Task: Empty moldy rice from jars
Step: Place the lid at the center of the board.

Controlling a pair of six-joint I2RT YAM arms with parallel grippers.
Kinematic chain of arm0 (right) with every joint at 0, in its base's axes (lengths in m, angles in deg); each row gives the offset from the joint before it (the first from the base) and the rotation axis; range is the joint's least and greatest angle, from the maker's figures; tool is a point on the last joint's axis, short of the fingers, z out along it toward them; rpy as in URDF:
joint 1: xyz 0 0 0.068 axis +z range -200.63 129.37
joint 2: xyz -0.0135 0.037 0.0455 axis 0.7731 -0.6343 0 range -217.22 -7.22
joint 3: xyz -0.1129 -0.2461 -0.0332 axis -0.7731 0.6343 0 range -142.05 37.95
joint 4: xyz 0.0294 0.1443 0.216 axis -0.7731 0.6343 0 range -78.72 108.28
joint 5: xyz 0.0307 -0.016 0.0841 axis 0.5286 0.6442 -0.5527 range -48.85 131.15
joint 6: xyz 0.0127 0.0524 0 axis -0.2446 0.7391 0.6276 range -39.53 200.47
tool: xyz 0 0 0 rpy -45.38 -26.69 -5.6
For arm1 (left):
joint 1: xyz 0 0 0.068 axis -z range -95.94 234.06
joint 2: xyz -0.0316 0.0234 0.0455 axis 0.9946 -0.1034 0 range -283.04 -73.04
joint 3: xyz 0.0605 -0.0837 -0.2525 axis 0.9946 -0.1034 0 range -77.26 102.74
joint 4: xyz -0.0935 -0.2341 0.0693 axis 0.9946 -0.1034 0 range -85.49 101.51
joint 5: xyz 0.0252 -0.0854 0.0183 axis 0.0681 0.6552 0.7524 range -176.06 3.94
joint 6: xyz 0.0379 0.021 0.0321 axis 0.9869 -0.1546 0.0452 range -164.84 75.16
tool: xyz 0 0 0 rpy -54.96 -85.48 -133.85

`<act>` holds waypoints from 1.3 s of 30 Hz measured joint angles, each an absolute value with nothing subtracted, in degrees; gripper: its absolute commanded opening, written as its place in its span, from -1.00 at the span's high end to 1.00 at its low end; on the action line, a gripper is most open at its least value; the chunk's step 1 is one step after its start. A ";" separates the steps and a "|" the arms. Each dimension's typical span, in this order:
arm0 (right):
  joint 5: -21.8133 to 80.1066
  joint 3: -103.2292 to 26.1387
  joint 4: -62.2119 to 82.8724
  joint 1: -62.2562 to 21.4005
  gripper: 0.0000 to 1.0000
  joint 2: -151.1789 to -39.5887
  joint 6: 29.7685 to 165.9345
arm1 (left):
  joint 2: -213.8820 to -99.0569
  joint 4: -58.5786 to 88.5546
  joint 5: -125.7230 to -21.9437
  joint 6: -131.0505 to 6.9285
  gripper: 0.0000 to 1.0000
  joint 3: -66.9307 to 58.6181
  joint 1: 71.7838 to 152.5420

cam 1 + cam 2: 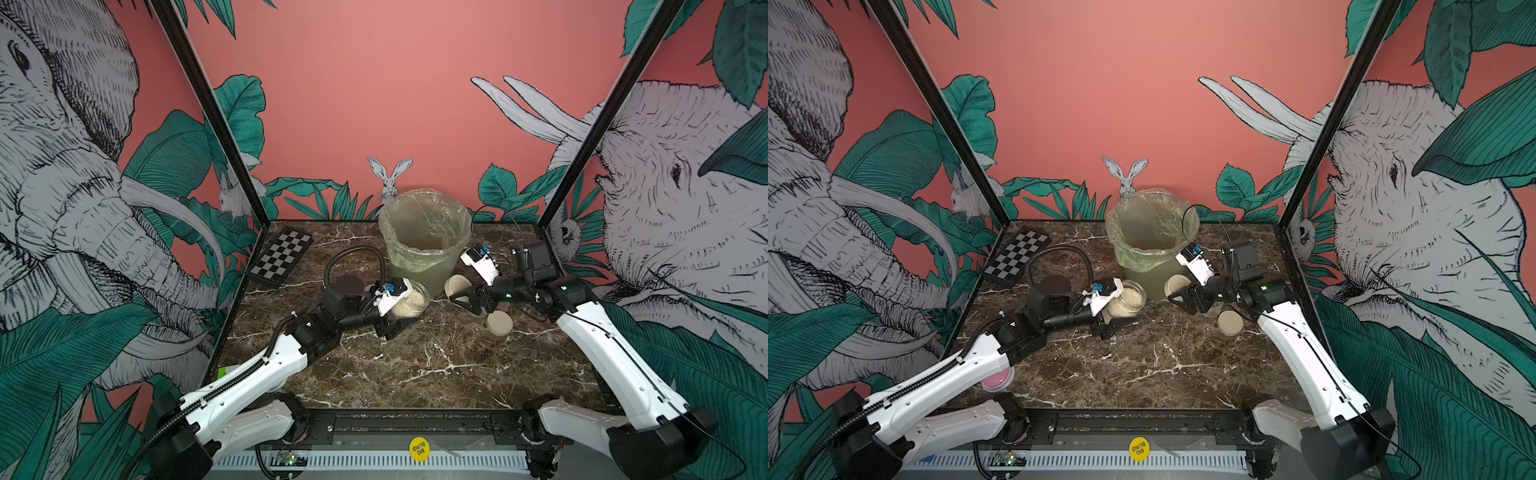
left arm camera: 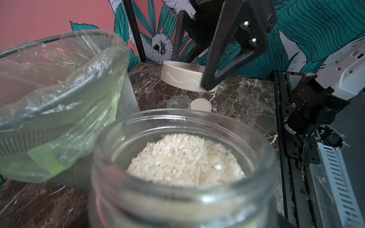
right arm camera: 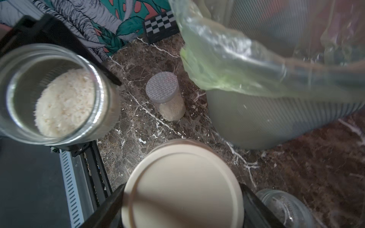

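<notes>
**Open jar tilted beside the bin, not over it**

Nearest, the left gripper [image 1: 395,316] clamps the open jar [image 1: 413,297], tilted beside the bin [image 1: 424,232] but not over its rim. Tipped further here, the moldy rice [image 2: 185,159] would likely spill on the table [image 1: 415,374]. The rice looks off-white, dry and loose, and fills most of the jar. Just beyond, the right gripper [image 1: 460,294] is closed on a beige lid [image 3: 181,185] — close enough to clash with a swinging jar. Farther off, a dotted-lid jar [image 3: 164,92] stands capped by the bin, with rice inside.
</notes>
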State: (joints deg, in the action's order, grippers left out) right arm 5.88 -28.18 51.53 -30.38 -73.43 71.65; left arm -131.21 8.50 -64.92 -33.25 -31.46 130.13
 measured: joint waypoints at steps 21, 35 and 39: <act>27.17 -3.66 41.45 -21.09 -0.02 -73.54 99.67 | -125.46 16.15 -70.73 -38.78 1.00 -43.33 130.13; 35.32 3.51 34.74 -16.13 -0.02 -72.95 106.75 | -127.93 21.64 -70.53 -41.42 1.00 -47.59 130.13; 37.11 4.32 33.54 -14.40 -0.03 -74.53 107.30 | -128.39 22.73 -70.42 -41.68 1.00 -47.59 130.13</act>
